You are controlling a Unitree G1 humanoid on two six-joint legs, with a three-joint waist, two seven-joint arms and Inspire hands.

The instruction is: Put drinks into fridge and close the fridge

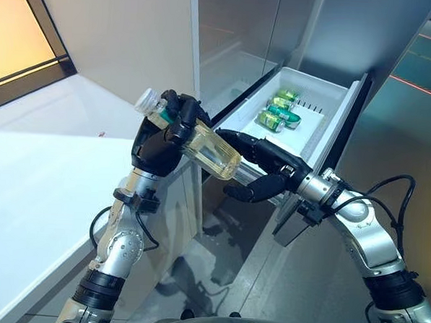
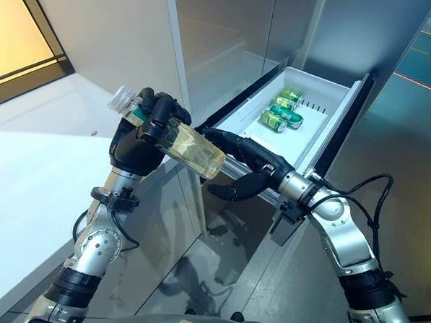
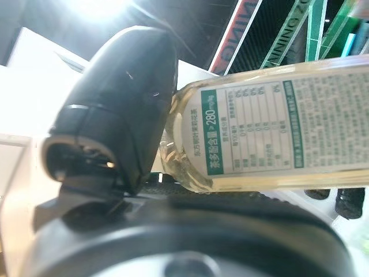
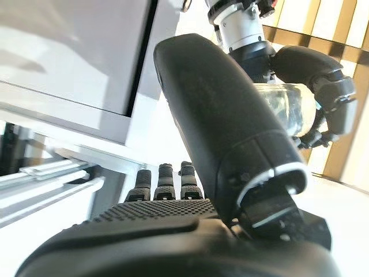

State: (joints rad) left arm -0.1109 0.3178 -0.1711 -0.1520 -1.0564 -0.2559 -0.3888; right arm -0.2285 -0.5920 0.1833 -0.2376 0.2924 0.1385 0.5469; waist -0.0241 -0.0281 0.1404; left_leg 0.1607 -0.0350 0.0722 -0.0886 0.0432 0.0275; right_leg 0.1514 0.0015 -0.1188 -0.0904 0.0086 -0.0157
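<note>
My left hand (image 1: 158,145) is shut on a clear bottle of pale yellow drink (image 1: 202,148) with a clear cap, held tilted in the air beside the white counter. The bottle's label shows in the left wrist view (image 3: 259,133). My right hand (image 1: 262,164) is open, its fingers and thumb spread just under and behind the bottle's lower end; I cannot tell if they touch it. The fridge's white drawer (image 1: 334,102) is pulled open beyond the hands, with green cans (image 1: 279,110) lying in it. The left hand and bottle also show in the right wrist view (image 4: 288,107).
A white counter (image 1: 34,174) runs along the left. The fridge's grey front (image 1: 237,32) stands behind the open drawer. Grey floor (image 1: 231,271) lies below the hands, with a red line (image 1: 422,85) at the far right.
</note>
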